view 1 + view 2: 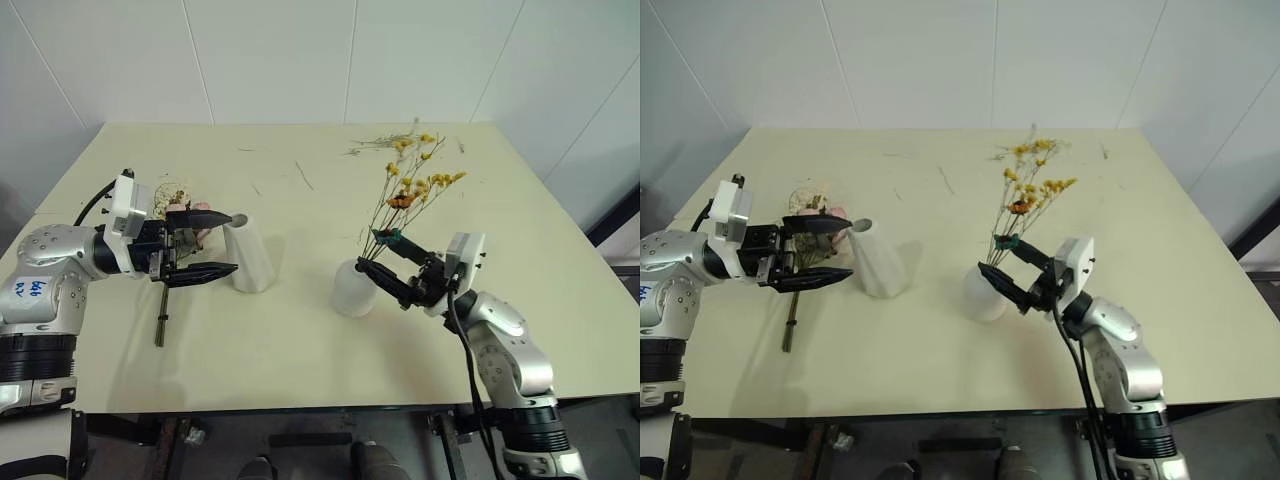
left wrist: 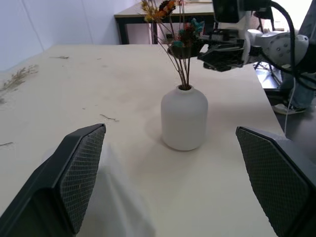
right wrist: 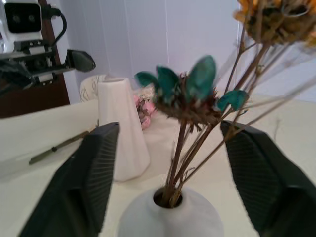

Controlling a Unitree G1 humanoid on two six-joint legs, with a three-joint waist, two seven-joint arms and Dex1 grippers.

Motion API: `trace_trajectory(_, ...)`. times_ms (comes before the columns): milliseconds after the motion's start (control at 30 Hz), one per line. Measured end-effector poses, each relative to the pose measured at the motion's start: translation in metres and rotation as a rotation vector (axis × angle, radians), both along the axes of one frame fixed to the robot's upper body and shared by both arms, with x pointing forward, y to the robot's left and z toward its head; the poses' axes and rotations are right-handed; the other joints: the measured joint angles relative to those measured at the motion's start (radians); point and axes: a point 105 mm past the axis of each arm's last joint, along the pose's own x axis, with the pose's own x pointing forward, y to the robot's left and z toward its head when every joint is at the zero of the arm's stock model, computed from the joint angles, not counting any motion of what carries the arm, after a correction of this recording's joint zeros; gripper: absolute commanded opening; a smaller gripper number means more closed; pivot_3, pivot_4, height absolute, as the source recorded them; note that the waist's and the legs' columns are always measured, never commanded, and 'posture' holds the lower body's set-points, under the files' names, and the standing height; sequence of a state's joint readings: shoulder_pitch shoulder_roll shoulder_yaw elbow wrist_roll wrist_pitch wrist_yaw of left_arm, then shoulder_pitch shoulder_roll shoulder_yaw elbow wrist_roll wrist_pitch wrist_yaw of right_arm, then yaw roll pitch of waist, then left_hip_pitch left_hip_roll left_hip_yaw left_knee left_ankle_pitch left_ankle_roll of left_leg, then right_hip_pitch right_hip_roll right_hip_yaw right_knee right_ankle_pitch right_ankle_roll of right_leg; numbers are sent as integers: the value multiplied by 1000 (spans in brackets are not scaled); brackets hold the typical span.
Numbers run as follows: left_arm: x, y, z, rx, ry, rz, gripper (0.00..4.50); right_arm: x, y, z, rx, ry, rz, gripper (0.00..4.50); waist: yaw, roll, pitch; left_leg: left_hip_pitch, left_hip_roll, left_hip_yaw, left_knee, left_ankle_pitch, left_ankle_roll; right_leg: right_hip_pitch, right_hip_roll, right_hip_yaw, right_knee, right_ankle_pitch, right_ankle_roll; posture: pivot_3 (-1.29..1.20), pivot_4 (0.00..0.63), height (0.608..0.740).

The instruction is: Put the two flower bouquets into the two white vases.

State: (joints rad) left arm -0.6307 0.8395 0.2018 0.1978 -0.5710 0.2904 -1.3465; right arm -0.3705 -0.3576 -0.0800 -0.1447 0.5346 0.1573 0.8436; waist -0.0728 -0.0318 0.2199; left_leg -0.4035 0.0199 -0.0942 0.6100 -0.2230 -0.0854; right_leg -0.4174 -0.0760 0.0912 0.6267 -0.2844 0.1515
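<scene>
Standing in the short, rounded matte white vase (image 1: 354,288), the thin spray of small yellow-orange flowers with a teal-petalled flower among them rises upright from the narrow mouth, and we see our right claw (image 1: 394,268) spread on either side of the stems just above the vase, its black fingers (image 3: 88,173) clear of them in the wrist view. That vase sits on the pale cream surface (image 1: 300,350) at about the five o'clock position from the surface's centre. At roughly eight o'clock stands the tall, faceted, twisted white column vase (image 1: 247,255), with nothing in it. Our left claw (image 1: 205,243) hovers just beside it on the nine o'clock side, its two fingers spread wide and holding nothing, pointed across at the vase. Under and beyond that claw lies the bouquet of pink roses, grey-green leaves and beige grasses (image 1: 814,205), flat on the surface, its dark stem (image 1: 161,325) trailing toward six o'clock. Loose dried sprigs (image 1: 375,143) are scattered near the far edge, at about one o'clock.
</scene>
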Motion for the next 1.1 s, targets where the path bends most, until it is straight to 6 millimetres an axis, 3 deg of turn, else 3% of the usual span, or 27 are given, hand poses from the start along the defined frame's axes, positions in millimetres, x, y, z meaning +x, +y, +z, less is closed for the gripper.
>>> trace_trajectory(133,-5,15,-6,25,32,64,4500,-4,-25,-2,-92,9,-36,3378,1,0,0,0,0,0,0,0,0,0,0,0,-1,0,0,0,150,740)
trace_trajectory(367,-7,83,1,115,207,450,4500,-9,-92,13,-293,27,-94,3378,0,0,0,3,0,1,0,-1,1,2,0,0,-1,-4,-5,0,150,740)
trace_trajectory(500,-2,109,-11,118,319,638,4500,-14,-97,13,-342,34,-51,3378,0,0,0,4,0,1,0,-1,1,4,0,0,-3,-4,-6,0,150,740)
trace_trajectory(600,0,132,-40,183,506,842,4500,-20,-100,20,-431,39,9,3378,-1,2,2,4,0,3,0,-1,1,4,-1,1,-4,-4,-4,0,150,740)
trace_trajectory(667,4,131,-57,194,583,883,4500,-23,-99,34,-469,13,39,3378,0,2,2,5,0,2,0,-1,1,4,0,0,-4,-3,-4,0,150,740)
trace_trajectory(800,25,115,-77,232,641,929,4500,-24,-94,57,-513,-7,99,4476,15,1,1,4,0,2,0,0,1,4,0,0,-4,-2,-2,0,150,740)
trace_trajectory(933,33,118,-86,256,675,988,4500,-23,-92,59,-516,-3,109,4476,18,1,1,2,0,2,0,-2,1,3,0,0,-3,-1,0,0,150,740)
trace_trajectory(1100,55,94,-91,257,692,971,4500,-30,-83,66,-537,-7,156,4476,28,1,1,1,-1,0,0,-3,1,3,0,-1,-4,-1,0,0,150,740)
